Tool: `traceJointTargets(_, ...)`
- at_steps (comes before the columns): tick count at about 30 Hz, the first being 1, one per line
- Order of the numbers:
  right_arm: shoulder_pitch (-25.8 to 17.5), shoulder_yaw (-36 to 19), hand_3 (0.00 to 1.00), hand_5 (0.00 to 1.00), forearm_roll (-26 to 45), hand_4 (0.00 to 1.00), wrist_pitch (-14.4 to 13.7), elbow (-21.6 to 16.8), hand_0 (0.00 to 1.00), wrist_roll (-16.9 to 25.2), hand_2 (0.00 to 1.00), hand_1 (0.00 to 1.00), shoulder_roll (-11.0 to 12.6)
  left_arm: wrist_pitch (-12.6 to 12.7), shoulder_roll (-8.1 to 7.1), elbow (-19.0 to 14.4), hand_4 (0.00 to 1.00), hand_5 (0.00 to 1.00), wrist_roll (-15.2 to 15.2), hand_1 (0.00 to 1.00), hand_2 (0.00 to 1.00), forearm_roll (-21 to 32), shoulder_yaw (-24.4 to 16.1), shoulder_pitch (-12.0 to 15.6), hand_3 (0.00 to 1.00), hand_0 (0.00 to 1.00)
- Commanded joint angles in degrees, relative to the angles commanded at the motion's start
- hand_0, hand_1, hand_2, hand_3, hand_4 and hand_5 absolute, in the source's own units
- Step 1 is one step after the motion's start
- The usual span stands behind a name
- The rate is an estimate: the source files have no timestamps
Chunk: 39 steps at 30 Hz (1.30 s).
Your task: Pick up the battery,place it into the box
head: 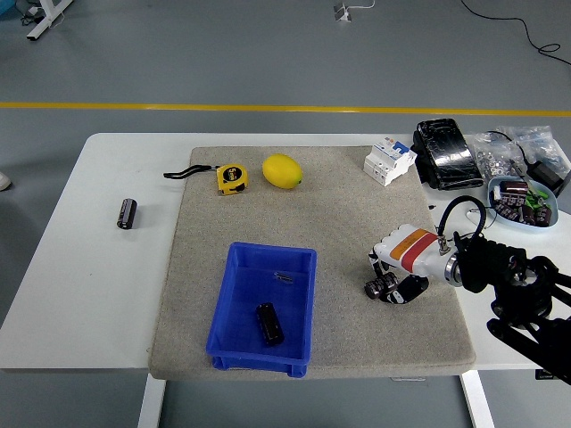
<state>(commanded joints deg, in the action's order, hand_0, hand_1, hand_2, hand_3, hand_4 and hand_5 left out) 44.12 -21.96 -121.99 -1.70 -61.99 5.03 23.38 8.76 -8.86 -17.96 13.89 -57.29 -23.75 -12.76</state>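
My right hand [391, 280] is at the right side of the grey mat, its white fingers curled around a dark battery [378, 287] held just above the mat. The blue box [264, 308] stands on the mat's near middle, to the left of the hand. One dark battery [269, 323] lies inside it, with a small metal bit near the box's far wall. Another battery [128, 213] lies on the bare white table at the far left. The left arm is out of view.
A yellow tape measure [232, 177] and a lemon [282, 171] sit at the mat's far side. A white circuit breaker [390, 160], a black pack [447, 152], bagged parts and a bowl of components [521, 200] crowd the far right.
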Motion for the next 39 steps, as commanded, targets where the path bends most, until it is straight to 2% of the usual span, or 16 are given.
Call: traceJointTargets(39, -0.3, -2.3, 0.453, 0.356, 0.8, 0.845, 1.4, -3.0, 0.477, -1.0, 0.482, 0.425, 1.3, -0.3, -0.13, 0.0, 0.656, 0.678, 0.3, 0.629, 0.665, -0.7, -0.5, 0.3, 0.637, 0.674)
